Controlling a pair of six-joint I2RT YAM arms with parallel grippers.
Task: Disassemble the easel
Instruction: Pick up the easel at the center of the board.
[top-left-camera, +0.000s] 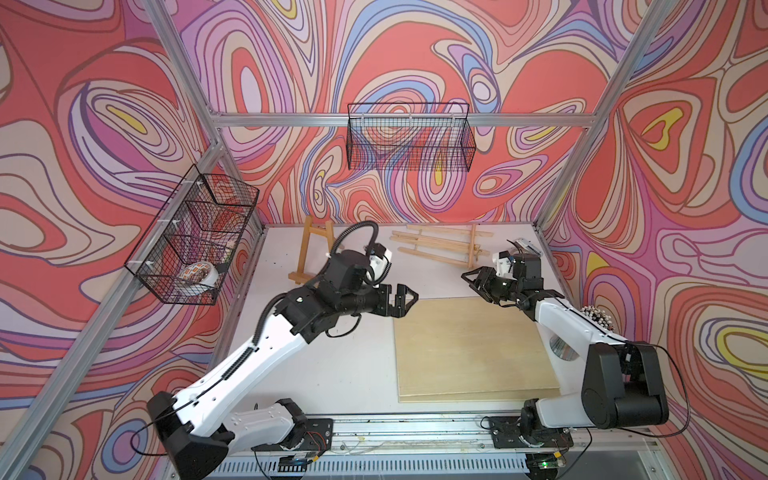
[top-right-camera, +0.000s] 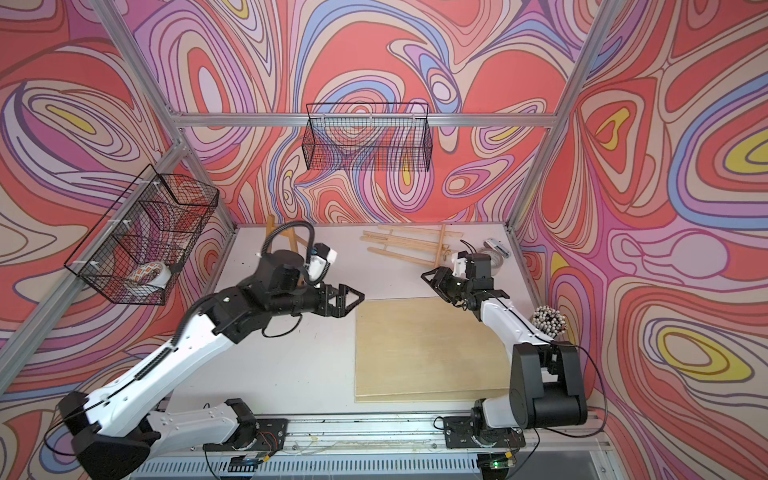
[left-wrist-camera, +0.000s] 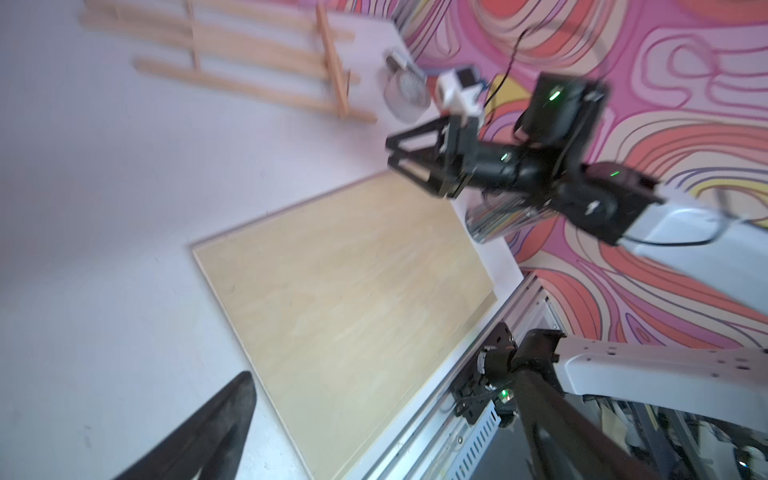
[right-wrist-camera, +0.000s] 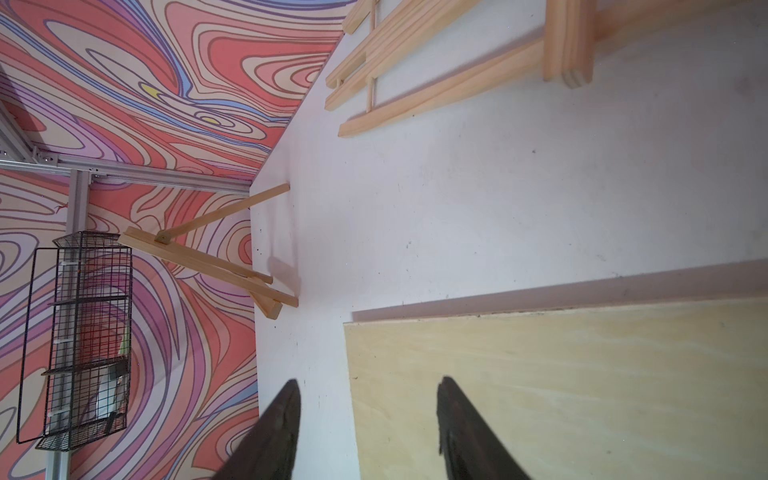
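Left arm is rising from the front rail and leaning in over mid-desk with its wrist about level. Left claw (top-left-camera: 409, 303) is hanging spread wide and gripping nothing. Its tips are pointing across at the far left corner of the plywood board (top-left-camera: 469, 345).

Right arm is folding up from its base, with the forearm running back beside the right wall and the wrist turning inward. Right claw (top-left-camera: 470, 283) is hovering near the board's far right corner, partly spread and empty. In the right wrist view one of its fingers (right-wrist-camera: 282, 424) is showing over bare desk and its partner over the board.

Large easel (top-left-camera: 436, 245) is lying flat and folded at the back of the desk, right of centre, apart from both claws. Small easel (top-left-camera: 313, 249) is standing at the back left, behind the left wrist.

Board is lying flat on the right half, its near edge close to the front rail. Bare desk (top-left-camera: 345, 365) is lying open left of the board. A narrower bare strip is running between the board's far edge and the large easel.
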